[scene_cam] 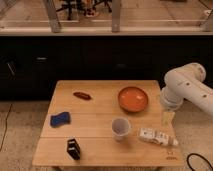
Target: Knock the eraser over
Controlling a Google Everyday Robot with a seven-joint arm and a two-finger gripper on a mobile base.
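Observation:
The eraser [74,149] is a small black block with a lighter marking, standing near the front left edge of the wooden table [100,107]. My gripper [167,118] hangs from the white arm [187,90] at the table's right edge, far right of the eraser, high above the table.
A white cup [120,128] stands at the front middle. An orange bowl [133,99] sits at the back right. A flat blue pad [59,119] lies at the left, a small red-brown object [81,95] at the back left. A white packet [157,137] lies at the front right.

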